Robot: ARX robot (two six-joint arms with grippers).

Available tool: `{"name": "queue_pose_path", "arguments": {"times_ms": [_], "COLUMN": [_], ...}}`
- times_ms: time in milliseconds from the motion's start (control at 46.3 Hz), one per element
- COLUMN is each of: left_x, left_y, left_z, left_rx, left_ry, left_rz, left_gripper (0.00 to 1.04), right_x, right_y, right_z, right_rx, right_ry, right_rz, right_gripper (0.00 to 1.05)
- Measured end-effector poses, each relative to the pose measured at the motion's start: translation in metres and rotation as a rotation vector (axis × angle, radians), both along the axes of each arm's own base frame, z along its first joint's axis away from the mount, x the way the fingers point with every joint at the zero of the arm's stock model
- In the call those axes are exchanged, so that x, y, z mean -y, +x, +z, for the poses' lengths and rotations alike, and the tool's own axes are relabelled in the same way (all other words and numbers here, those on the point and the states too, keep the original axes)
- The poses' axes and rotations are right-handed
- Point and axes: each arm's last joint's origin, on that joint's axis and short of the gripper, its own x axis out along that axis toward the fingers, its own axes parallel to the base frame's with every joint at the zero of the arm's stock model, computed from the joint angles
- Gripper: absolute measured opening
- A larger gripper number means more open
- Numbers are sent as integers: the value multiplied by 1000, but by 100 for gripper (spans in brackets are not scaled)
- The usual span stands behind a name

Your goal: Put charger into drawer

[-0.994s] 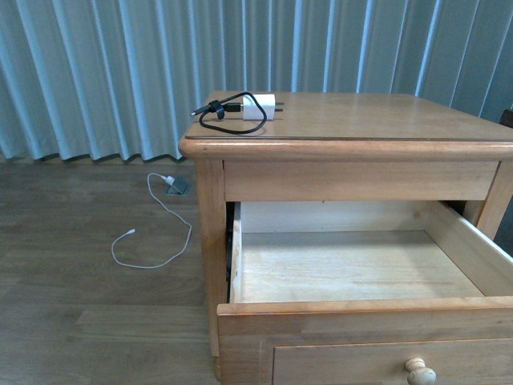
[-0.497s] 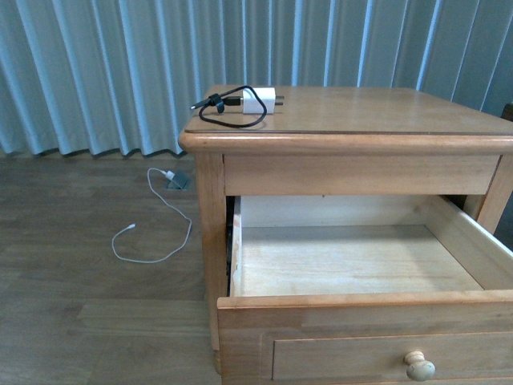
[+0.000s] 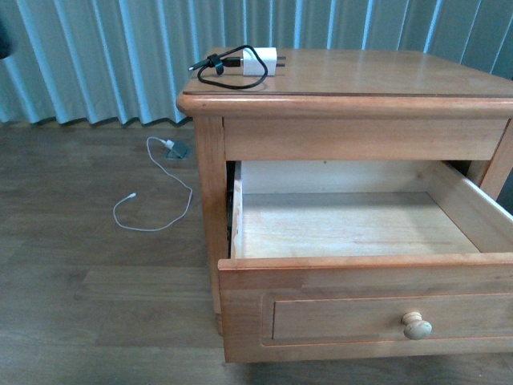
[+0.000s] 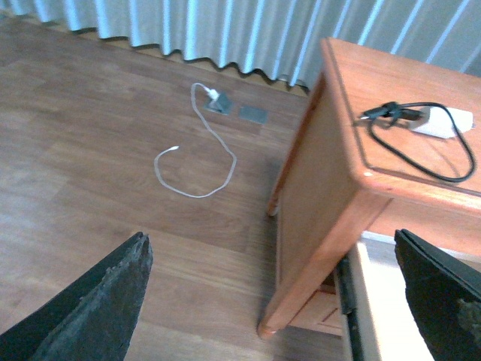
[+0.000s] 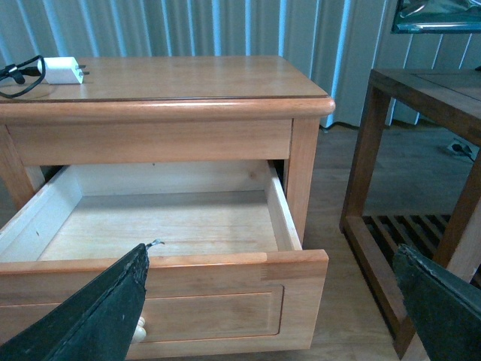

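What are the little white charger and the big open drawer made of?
The small white rectangular charger looks like smooth hard plastic: even white, crisp edges. Its coiled black cable seems rubbery. The tall open wooden drawer looks like real wood: grain shows, glossy honey-brown outside, paler and perhaps bare inside. Its round pale knob is probably wood too.

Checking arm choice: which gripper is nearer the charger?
Left, likely. The left fingers hover over the floor beside the nightstand corner holding the charger; the right fingers are in front of the drawer, farther away.
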Motion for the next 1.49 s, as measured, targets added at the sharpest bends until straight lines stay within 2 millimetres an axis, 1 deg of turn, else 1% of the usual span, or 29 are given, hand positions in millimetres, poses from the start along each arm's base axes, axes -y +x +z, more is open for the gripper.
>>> {"name": "queue_pose_path", "arguments": {"times_ms": [65,130,194,216,238,281,432,562,713,799,864,994,1037,1080,1166,1231,1382,1490], "left_x": [12,28,45,48,52,62,89,109,122,132,136,143,145,148,149,149,149,148], "left_y": [23,59,92,98,106,123,165,197,224,244,251,258,260,262,264,265,266,267], "left_z": [8,19,25,23,27,28,26,14,-2,-14,-13,-13,-13,-14,-14,-15,-15,-16], "left_rx": [-2,-4,-10,-18,-11,-12,-36,-65,-104,-121,-115,-113,-117,-124,-140,-152,-164,-168], "left_ry": [15,28,39,42,40,39,4,-33,-53,-55,-67,-70,-67,-65,-58,-53,-50,-52], "left_rz": [-45,-74,-93,-96,-99,-112,-162,-190,-179,-172,-180,-185,-185,-186,-182,-181,-182,-180], "left_gripper": [99,99,99,99,99,99,99,99,99,99,99,98,93,82,64,54,35,17], "right_x": [0,0,0,0,0,0,0,0,0,0,0,0,0,0,0,0,0,0], "right_y": [0,0,0,0,0,0,0,0,0,0,0,0,0,0,0,0,0,0], "right_z": [0,0,0,0,0,0,0,0,0,0,0,0,0,0,0,0,0,0], "right_rx": [0,0,0,0,0,0,0,0,0,0,0,0,0,0,0,0,0,0], "right_ry": [0,0,0,0,0,0,0,0,0,0,0,0,0,0,0,0,0,0], "right_rz": [0,0,0,0,0,0,0,0,0,0,0,0,0,0,0,0,0,0], "right_gripper": [96,96,96,96,96,96,96,96,96,96,96,96,96,96,96,96,96,96]}}
